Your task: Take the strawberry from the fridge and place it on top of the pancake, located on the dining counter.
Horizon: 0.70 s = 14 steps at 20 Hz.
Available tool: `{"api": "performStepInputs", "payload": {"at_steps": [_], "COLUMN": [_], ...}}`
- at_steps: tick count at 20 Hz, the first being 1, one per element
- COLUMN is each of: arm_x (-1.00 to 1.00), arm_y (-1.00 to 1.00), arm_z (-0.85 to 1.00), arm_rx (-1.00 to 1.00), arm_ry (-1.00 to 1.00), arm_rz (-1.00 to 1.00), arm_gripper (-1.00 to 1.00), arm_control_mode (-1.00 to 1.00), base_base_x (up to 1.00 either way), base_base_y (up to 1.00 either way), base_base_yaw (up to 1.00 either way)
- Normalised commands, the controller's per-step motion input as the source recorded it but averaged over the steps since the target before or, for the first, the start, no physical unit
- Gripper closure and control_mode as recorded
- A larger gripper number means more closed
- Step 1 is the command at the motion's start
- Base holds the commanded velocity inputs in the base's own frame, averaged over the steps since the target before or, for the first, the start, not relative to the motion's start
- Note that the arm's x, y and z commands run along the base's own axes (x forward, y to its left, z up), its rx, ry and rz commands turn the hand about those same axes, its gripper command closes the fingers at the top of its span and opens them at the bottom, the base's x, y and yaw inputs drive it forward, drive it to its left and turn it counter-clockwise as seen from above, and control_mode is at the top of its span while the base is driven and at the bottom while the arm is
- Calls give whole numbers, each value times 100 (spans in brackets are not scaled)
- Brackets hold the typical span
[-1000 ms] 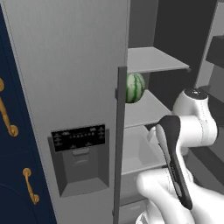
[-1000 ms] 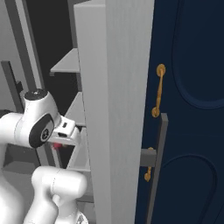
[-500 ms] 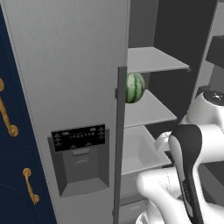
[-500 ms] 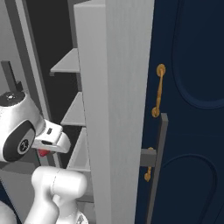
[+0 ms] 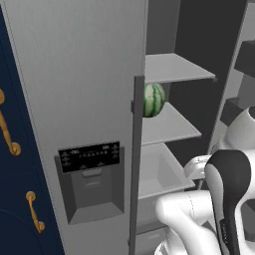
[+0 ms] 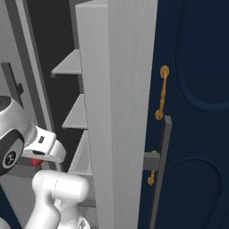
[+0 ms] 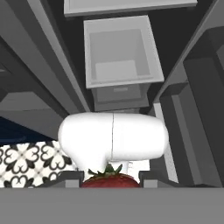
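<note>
The strawberry [image 7: 110, 179], red with a green leafy cap, sits between my gripper's [image 7: 110, 181] two dark fingertips [image 7: 71, 176], which are shut on it. From the right base view the gripper [image 6: 37, 160] hangs in front of the open fridge [image 6: 116, 112], with a bit of the red strawberry [image 6: 36, 161] showing under the hand. The grey fridge door [image 5: 74, 99] with its black display stands closed on the left, and the right compartment is open. The pancake and the dining counter are out of view.
A striped green watermelon [image 5: 153, 99] lies on a middle fridge shelf [image 5: 167, 127]. A grey drawer [image 7: 118, 52] is pushed in below. Navy cabinets with gold handles [image 5: 10, 199] [image 6: 197, 112] flank the fridge. Patterned floor tiles [image 7: 26, 159] show beneath the hand.
The arm has drawn back out of the fridge toward the base, carrying the strawberry with it. The grip has stayed the same.
</note>
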Motion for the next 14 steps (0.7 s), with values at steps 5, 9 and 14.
{"api": "performStepInputs", "payload": {"at_steps": [5, 9, 14], "arm_x": [-4, -28, 0], "arm_y": [0, 0, 0], "arm_z": [0, -1, 0], "arm_rx": [0, 0, 0], "arm_ry": [0, 0, 0], "arm_rz": [0, 0, 0], "arm_gripper": [100, 100, 100], "arm_control_mode": [-100, 100, 100], "base_base_x": [0, -48, -100], "base_base_y": [0, 6, 10], "base_base_yaw": [0, 0, -6]}}
